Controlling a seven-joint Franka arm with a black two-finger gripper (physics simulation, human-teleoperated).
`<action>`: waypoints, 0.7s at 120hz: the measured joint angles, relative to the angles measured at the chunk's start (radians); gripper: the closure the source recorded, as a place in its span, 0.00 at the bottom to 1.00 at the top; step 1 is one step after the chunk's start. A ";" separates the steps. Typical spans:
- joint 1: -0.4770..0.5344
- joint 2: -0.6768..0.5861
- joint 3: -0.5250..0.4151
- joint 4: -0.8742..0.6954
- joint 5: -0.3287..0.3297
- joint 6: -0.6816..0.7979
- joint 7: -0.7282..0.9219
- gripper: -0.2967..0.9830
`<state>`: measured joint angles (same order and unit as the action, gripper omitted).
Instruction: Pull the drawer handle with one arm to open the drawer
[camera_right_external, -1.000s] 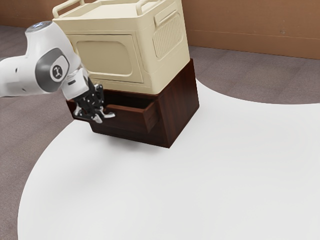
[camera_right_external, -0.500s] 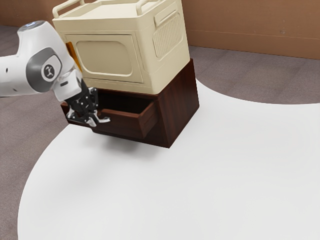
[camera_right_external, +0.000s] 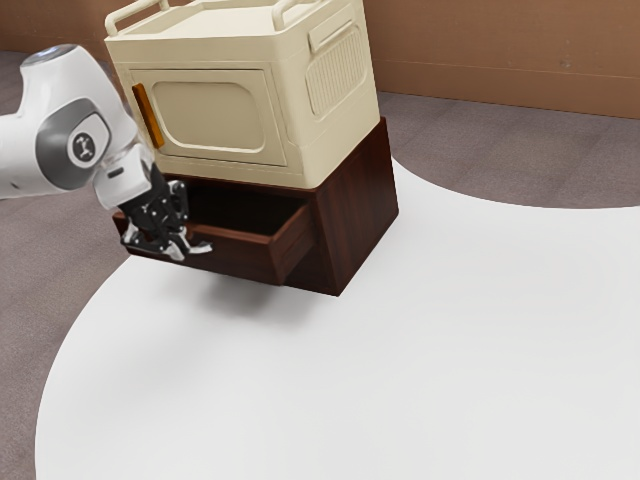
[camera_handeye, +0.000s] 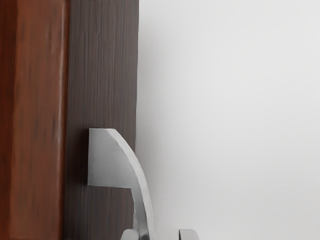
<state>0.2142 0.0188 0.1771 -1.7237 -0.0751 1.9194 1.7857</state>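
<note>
My gripper (camera_right_external: 172, 248) is at the front of the dark wood drawer (camera_right_external: 236, 255), beside its silver handle (camera_right_external: 201, 248). The drawer stands out from its cabinet (camera_right_external: 357, 215), and part of its inside can be seen. In the wrist view, the curved handle (camera_handeye: 111, 159) sticks out from the drawer front (camera_handeye: 102, 65). The tips of my gripper (camera_handeye: 159, 234) are apart on either side of the handle: the one on the drawer side is against it, while a gap separates the other from it.
A cream box (camera_right_external: 215, 115) with an orange door handle (camera_right_external: 148, 116) rests on top of the cabinet. The white round table (camera_right_external: 400, 370) extends under and in front of the cabinet. Behind is a brown wall (camera_right_external: 500, 55).
The drawer has slid further out of the cabinet, toward the exterior view's left. My arm and gripper have moved the same way with its handle, uncovering the box's orange handle.
</note>
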 joint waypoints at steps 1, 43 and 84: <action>0.000 -0.001 0.000 -0.001 0.000 0.000 0.000 0.76; 0.001 -0.056 0.004 -0.062 0.001 0.000 0.008 0.76; 0.000 -0.114 0.006 -0.127 0.001 0.000 0.015 0.75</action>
<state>0.2143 -0.0957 0.1834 -1.8504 -0.0739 1.9196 1.8005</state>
